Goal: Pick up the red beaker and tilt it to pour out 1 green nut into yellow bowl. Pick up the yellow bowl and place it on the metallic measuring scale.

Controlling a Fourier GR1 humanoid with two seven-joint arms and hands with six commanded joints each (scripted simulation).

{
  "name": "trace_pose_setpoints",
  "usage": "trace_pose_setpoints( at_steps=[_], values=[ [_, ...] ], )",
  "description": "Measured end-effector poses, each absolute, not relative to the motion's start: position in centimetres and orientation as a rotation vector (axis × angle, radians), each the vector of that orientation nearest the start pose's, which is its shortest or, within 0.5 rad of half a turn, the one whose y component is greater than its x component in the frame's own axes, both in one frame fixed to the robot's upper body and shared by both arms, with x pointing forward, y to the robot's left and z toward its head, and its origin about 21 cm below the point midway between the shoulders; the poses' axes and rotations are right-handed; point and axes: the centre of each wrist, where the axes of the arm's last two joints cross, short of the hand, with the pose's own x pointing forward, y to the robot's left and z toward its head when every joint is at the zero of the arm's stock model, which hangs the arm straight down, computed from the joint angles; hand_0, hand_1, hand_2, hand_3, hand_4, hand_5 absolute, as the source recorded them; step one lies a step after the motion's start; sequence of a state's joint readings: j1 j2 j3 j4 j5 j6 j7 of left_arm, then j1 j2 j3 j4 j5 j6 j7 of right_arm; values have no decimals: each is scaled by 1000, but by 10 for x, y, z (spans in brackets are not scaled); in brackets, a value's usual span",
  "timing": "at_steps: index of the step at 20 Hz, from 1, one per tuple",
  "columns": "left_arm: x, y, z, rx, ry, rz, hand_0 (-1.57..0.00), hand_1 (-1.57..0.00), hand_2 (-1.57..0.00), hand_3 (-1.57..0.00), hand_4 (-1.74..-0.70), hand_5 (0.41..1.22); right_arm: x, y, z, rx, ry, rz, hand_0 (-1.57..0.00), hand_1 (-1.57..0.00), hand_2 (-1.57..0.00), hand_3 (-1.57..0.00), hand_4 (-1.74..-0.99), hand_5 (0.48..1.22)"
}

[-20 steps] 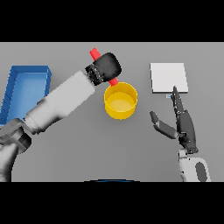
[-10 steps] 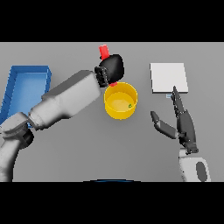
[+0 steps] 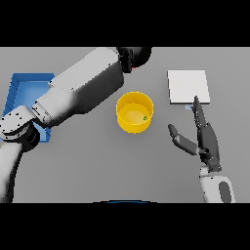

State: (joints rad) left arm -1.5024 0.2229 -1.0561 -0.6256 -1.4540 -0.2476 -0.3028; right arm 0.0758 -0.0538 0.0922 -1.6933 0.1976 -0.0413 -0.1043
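The yellow bowl [image 3: 134, 113] stands on the table at the middle, with a small green nut [image 3: 145, 117] lying inside near its right wall. My left hand [image 3: 137, 55] is at the far edge of the table beyond the bowl, curled round the red beaker [image 3: 132, 69], of which only a sliver shows under the hand. The white forearm runs from lower left up to it. The metallic scale [image 3: 188, 87] is a pale square at the right. My right hand [image 3: 206, 141] rests open, fingers straight, below the scale and right of the bowl.
A blue bin [image 3: 22, 93] lies at the left edge, partly covered by my left arm. The grey table spreads in front of the bowl.
My left hand has moved the beaker from above the bowl's left rim away to the far edge. A green nut now lies in the bowl. The right hand has stayed still.
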Motion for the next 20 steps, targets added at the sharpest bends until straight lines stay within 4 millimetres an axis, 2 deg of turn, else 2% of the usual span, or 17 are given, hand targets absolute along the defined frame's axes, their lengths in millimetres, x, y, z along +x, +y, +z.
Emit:
trace_pose_setpoints(
  at_steps=[2,4,6,7,8,10,12,13,15,16,17,19,20],
  values=[
    [438,16,245,-1514,762,2392,-1571,-1571,-1571,-1571,-1720,1221,228,-219,10,-163,-1730,226,1,1,1,1,-1131,553],
    [449,37,281,-1640,859,2381,-1571,-1571,-1571,-1571,-1722,1221,229,-221,13,-153,-1747,226,1,1,1,1,-1117,554],
    [458,56,314,-1836,1018,2406,-1571,-1571,-1571,-1571,-1728,1221,231,-222,14,-121,-1751,224,1,1,1,1,-1104,563],
    [463,69,327,-1906,1137,2455,-1571,-1571,-1571,-1523,-1731,1221,231,-218,12,-121,-1750,235,1,1,1,1,-1102,572],
    [467,88,342,-1983,1328,2524,-1571,-1571,-1571,-1515,-1733,1221,234,-219,15,-119,-1757,238,1,1,1,1,-1104,576],
    [475,135,361,-2102,1725,2574,-1571,-1571,-1571,-1507,-1736,1221,237,-220,15,-111,-1748,244,1,1,1,1,-1114,578],
    [482,188,359,-2125,2177,2586,-1571,-1571,-1571,-1530,-1738,1221,233,-223,11,-97,-1752,243,1,1,1,1,-1121,588],
    [483,209,355,-2143,2352,2548,-1571,-1571,-1571,-1538,-1738,1221,238,-222,15,-116,-1754,254,1,1,1,1,-1118,595],
    [485,248,336,-2169,2719,2418,-1571,-1571,-1571,-1550,-1739,1221,237,-219,11,-108,-1752,263,1,1,1,1,-1127,606],
    [485,268,326,-2208,2858,2350,-1571,-1571,-1571,-1554,-1740,1221,237,-221,10,-132,-1741,277,1,1,1,1,-1132,614],
    [485,281,307,-2321,2949,2276,-1571,-1571,-1571,-1558,-1740,1221,238,-223,11,-135,-1743,288,1,1,1,1,-1132,621],
    [485,298,270,-2529,3054,2119,-1571,-1571,-1571,-1562,-1740,1221,238,-221,14,-122,-1752,308,1,1,1,1,-1142,628],
    [483,309,255,-2542,3205,1972,-1571,-1571,-1571,-1564,-1740,1221,239,-223,14,-127,-1749,306,1,1,1,1,-1134,632]
  ],
)
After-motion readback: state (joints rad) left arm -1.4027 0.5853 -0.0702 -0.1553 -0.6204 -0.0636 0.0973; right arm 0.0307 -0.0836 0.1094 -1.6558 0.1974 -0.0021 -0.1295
